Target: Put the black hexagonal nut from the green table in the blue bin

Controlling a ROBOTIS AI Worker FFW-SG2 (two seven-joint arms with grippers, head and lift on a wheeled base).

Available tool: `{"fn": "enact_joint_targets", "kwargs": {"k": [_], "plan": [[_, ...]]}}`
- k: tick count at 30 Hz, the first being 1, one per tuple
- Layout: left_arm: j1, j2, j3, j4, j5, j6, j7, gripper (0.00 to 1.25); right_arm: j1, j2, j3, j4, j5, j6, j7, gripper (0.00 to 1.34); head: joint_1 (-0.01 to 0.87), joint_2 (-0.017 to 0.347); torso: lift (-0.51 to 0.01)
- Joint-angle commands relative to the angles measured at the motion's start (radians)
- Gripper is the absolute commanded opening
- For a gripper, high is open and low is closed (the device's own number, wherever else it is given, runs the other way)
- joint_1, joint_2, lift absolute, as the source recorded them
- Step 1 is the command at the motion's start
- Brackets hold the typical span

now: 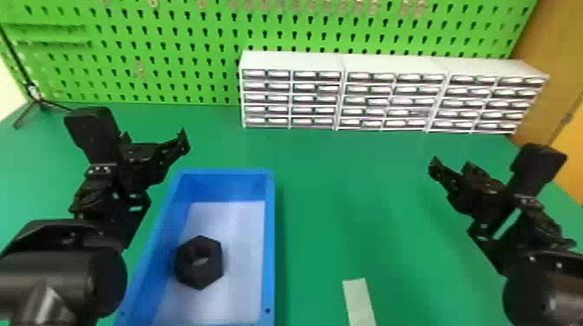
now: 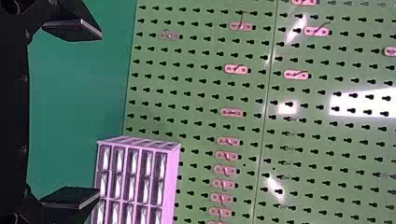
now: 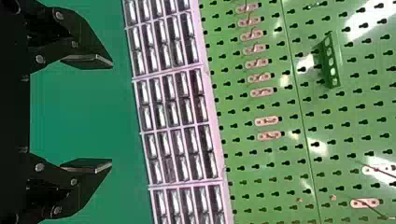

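The black hexagonal nut [image 1: 199, 262] lies on the pale floor of the blue bin [image 1: 270, 242], near the bin's left wall. My left gripper [image 1: 154, 136] is above the table beyond the bin's far left corner, with nothing held. In the left wrist view, my left gripper [image 2: 100, 114] has its two fingers wide apart. At the right of the green table [image 1: 347, 208], my right gripper [image 1: 449, 164] stays above the surface, far from the bin. The right wrist view has my right gripper [image 3: 112, 115] open too, with nothing between its fingers.
White drawer cabinets [image 1: 390, 95] stand along the table's back, before a green pegboard [image 1: 173, 56]. A pale strip [image 1: 359, 303] lies on the table right of the bin. At the back left is a black tripod [image 1: 37, 102].
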Motion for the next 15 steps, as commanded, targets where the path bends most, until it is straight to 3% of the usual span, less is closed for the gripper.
{"fn": "enact_joint_targets", "kwargs": {"k": [1, 15], "plan": [[0.000, 0.000, 0.000, 0.000, 0.000, 0.000, 0.000, 1.14, 0.000, 0.000, 0.000, 0.000, 0.001, 0.000, 0.000, 0.83, 0.692, 0.008, -0.097], [0.002, 0.000, 0.002, 0.002, -0.003, 0.000, 0.000, 1.14, 0.000, -0.002, 0.017, 0.011, 0.012, -0.026, 0.000, 0.83, 0.692, 0.008, -0.097]]}}
